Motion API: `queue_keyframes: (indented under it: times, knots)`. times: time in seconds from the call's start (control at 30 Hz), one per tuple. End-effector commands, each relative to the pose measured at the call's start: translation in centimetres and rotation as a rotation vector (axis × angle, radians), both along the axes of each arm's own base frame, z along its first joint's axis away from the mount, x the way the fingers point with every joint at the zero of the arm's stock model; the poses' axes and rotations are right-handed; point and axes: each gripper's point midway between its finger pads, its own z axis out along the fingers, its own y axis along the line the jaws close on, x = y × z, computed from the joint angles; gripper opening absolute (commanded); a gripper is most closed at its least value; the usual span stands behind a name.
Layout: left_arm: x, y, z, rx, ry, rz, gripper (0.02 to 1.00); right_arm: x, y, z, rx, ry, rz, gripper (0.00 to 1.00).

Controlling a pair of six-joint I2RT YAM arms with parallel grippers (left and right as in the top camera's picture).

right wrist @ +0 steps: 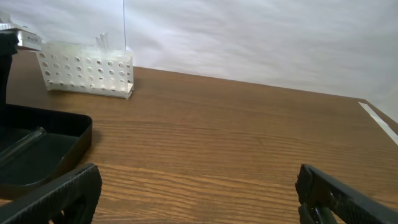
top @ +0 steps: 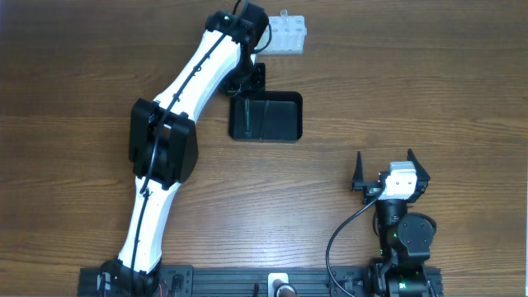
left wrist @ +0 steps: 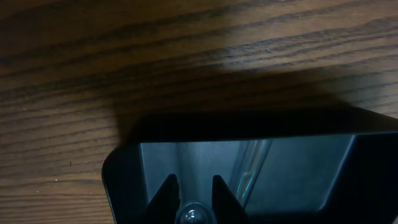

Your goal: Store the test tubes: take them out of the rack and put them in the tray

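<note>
— Left claw (left wrist: 194, 182): what does it hold?
— A glass tube (left wrist: 194, 214). Its rounded end shows between the two fingers, which are pressed in on it from both sides. The claw hangs over the black tray (left wrist: 298, 163), inside the line of its walls.
— Is anything already lying in that tray?
— A second tube (left wrist: 252, 167) lies flat on the tray floor, slanted, just beside the claw's fingers and apart from the held one.
— And the rack (top: 285, 35)?
— White, full of small holes, it stands on the table (top: 429, 82) just beyond the tray's far side, close to the left arm's wrist. A third tube (right wrist: 102, 41) sticks up out of its top. How many more sit in its holes cannot be told.
— Where is the right claw (top: 386, 165)?
— Well apart from tray and rack, close to its own arm's base and low over bare wood. Its fingers are spread wide, with nothing between them.
</note>
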Motion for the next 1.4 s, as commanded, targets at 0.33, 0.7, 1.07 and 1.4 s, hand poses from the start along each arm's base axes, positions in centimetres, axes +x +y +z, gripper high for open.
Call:
queue_keyframes:
  times: [0.33, 0.7, 1.07, 1.4]
  knots:
    - [0.3, 0.1, -2.7, 0.007, 0.038, 0.016, 0.071, 0.0, -0.1, -0.1, 0.003, -0.002, 0.000, 0.993]
    - [0.7, 0.0, -2.8, 0.001, 0.024, 0.019, 0.093, 0.0, -0.1, -0.1, 0.003, -0.002, 0.000, 0.993]
    - [0.7, -0.2, -3.5, 0.003, 0.030, 0.015, 0.095, 0.0, -0.1, -0.1, 0.003, -0.002, 0.000, 0.991]
    - [0.7, -0.4, -3.5, 0.002, 0.027, 0.011, 0.222, 0.0, -0.1, -0.1, 0.003, -0.002, 0.000, 0.993]
